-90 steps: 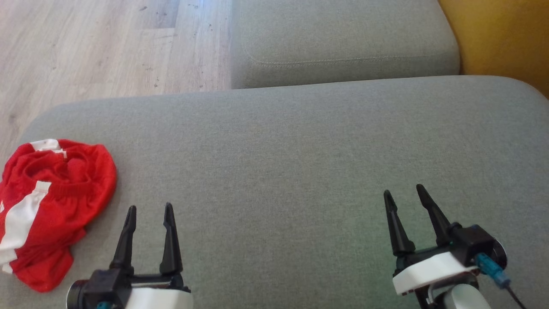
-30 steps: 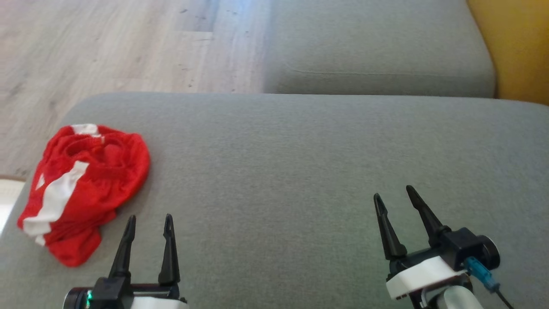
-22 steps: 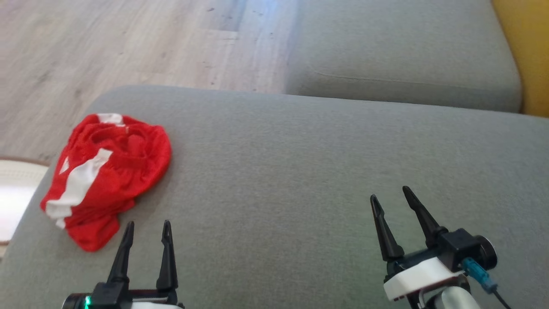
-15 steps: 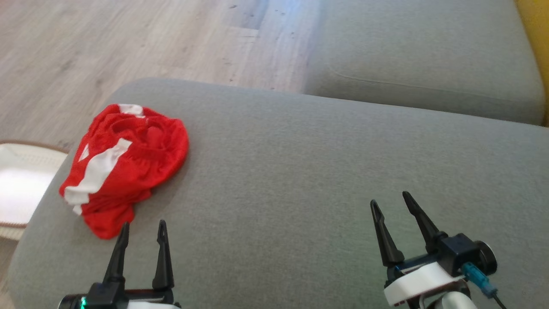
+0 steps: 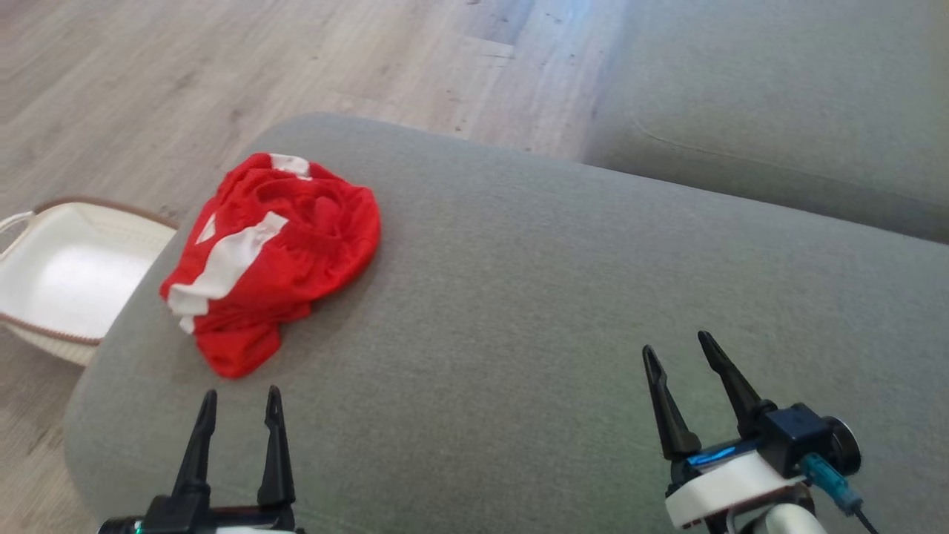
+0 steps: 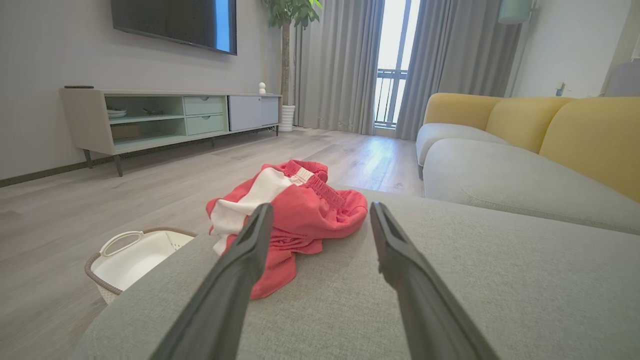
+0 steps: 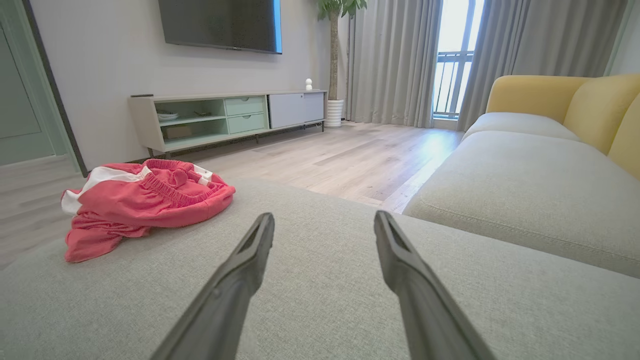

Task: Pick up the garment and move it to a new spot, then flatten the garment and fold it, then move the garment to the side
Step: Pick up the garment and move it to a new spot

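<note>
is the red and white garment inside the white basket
No, the red and white garment lies crumpled on the grey fabric cushion.

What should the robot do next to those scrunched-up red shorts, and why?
Probably reach forward until the open left fingers straddle the crumpled red-and-white fabric shorts. They lie untouched on the grey sofa cushion, straight ahead of those fingers, so nothing can be flattened or folded until they are picked up.

The garment (image 5: pixel 274 252) is lying on the sofa cushion (image 5: pixel 556 297) near its left end. A basket (image 5: pixel 52 282) is sitting on the floor (image 5: pixel 148 89) beside that end.
</note>
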Motion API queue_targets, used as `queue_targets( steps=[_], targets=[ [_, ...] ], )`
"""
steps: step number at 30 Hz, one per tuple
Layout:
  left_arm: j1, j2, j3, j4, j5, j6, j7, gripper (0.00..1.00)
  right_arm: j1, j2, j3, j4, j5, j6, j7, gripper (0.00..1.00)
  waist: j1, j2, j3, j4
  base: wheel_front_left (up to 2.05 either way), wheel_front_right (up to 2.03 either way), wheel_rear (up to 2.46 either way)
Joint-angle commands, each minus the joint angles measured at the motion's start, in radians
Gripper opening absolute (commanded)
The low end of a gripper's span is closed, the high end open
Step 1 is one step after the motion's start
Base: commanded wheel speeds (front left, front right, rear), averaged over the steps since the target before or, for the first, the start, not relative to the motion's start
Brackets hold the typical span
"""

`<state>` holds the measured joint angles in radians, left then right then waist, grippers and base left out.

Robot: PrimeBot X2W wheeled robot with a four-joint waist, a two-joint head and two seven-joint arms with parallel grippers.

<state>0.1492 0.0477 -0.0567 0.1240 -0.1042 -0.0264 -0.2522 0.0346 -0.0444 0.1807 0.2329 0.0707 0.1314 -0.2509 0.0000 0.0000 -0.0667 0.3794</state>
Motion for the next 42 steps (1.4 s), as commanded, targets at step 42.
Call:
queue_targets(
  steps=[42],
  targets=[
    [-1.045,0.208,-0.072,0.568,-0.255,-0.104,0.433,1.0,-0.217,-0.216,-0.007,-0.059,-0.108,-0.001,-0.011,1.0,0.0,0.0,0.373,0.079,0.0,0.0,0.0]
  ],
)
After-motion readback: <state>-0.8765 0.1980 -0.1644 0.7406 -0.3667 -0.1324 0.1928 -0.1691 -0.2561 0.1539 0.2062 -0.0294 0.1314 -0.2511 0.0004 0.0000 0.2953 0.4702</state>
